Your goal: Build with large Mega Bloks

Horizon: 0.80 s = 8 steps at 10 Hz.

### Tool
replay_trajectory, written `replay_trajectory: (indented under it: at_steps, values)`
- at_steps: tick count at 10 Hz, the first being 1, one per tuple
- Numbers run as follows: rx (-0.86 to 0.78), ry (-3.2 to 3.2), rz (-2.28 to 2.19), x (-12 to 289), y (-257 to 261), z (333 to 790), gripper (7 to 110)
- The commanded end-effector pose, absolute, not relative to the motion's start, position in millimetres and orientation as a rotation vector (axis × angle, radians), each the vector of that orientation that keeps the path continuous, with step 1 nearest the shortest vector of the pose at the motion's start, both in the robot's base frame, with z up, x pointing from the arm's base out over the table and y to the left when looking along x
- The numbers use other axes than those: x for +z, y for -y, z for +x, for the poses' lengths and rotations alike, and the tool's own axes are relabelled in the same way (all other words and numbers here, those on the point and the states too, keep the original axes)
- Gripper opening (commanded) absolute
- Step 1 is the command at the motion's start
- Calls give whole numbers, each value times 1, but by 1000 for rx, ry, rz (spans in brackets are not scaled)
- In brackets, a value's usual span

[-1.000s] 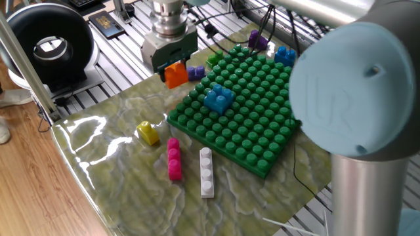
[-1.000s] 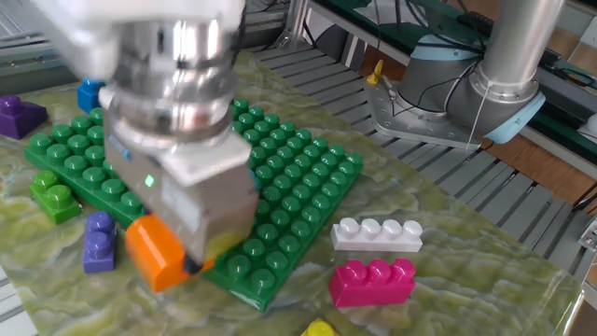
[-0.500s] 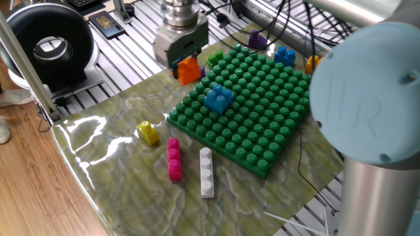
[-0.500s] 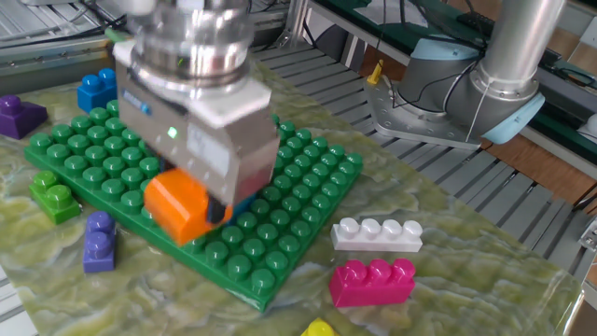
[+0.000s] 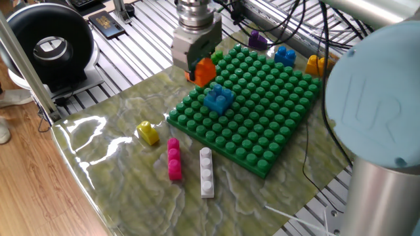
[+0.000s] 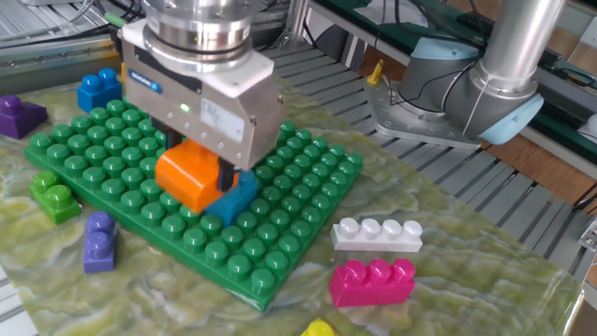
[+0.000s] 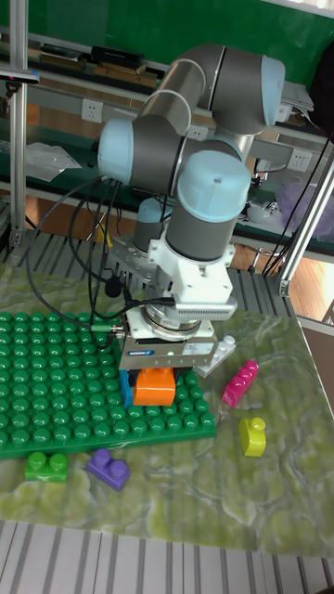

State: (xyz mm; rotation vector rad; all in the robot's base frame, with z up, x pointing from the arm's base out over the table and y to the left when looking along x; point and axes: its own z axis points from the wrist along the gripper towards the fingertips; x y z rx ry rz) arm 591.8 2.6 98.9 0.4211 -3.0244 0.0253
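Robotics lab: UR arm (image 7: 199, 139), alu-slat bench (image 5: 118, 62), cables.

- We see the baseplate (image 6: 308, 196) on the table (image 6: 466, 252), with one brick (image 5: 218, 98) on it.
- The gripper (image 6: 201, 182) holds a second brick (image 6: 187, 177) just above that one.
- Two long bricks (image 6: 378, 233) (image 6: 371, 283) lie side by side beside the plate.

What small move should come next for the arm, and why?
Probably a short descent to seat the orange block on the blue block. The end effector is shut on that block, which hangs over the light blue block, apparently not pressed down yet.
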Motion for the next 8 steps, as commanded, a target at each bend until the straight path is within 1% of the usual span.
replay_trajectory:
  at_steps: [1,4,6,8]
  values:
    - [-12,3008,512,94,7,571,7]
    - [-47,3032,499,96,0,571,7]
    - [-86,3092,487,98,-5,579,7]
    - [-86,3116,488,99,-1,579,7]
